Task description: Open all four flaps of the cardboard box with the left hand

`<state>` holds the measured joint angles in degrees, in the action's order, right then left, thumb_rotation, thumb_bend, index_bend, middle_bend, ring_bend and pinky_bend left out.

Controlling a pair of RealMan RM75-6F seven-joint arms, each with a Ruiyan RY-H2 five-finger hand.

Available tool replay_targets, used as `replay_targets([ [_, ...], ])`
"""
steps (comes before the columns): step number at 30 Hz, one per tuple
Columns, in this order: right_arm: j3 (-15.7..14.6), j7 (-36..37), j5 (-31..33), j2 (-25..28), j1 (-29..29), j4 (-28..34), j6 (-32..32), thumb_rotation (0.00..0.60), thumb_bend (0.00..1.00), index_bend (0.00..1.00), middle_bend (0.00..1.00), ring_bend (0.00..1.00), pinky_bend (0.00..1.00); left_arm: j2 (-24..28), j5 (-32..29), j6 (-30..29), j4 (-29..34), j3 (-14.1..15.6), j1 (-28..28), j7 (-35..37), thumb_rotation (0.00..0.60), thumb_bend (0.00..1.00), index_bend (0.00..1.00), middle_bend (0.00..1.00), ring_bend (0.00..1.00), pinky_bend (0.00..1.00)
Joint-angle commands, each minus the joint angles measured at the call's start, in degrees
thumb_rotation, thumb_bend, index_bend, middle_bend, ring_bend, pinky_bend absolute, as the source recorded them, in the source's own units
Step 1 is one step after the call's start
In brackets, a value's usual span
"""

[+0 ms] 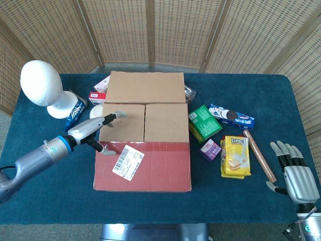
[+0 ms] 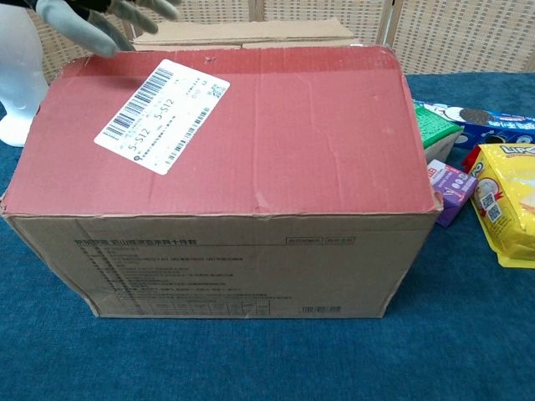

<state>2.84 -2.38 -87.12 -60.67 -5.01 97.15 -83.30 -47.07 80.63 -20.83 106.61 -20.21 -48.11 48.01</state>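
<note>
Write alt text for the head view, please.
A robot's grey left hand reaches with spread fingers over the left top edge of a brown cardboard box with a red front flap on a blue table; snack packets lie right.

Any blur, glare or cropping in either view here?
Head view: even light, sharp, no glare. Chest view: the box fills most of the frame, the left hand is cut off by the top edge and slightly soft, and the label is readable.
</note>
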Motion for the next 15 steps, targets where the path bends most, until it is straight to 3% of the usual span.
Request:
replay_targets([
  [1, 0.00, -0.04, 0.01, 0.01, 0.02, 0.01, -0.07, 0.600, 0.00, 0.00, 0.00, 0.00, 0.00, 0.34, 1.52, 3.34, 0.47, 0.12, -2.26, 3.50, 0.600, 0.09, 0.02, 0.00, 0.07, 0.22],
  [11, -0.13, 0.49, -0.40, 0.26, 0.19, 0.11, -0.48, 0.600, 0.00, 0.00, 0.00, 0.00, 0.00, 2.34, 6.88, 4.81, 3.54, 0.40, -2.72, 17.00, 0.600, 0.09, 0.01, 0.00, 0.17, 0.40],
  [15, -0.28, 0.21, -0.56, 0.22, 0.16, 0.10, -0.38, 0.600, 0.00, 0.00, 0.00, 0.00, 0.00, 3.54, 13.15, 1.84, 3.98, 2.84, -3.14, 25.18, 0.600, 0.09, 0.01, 0.00, 0.18, 0.43],
])
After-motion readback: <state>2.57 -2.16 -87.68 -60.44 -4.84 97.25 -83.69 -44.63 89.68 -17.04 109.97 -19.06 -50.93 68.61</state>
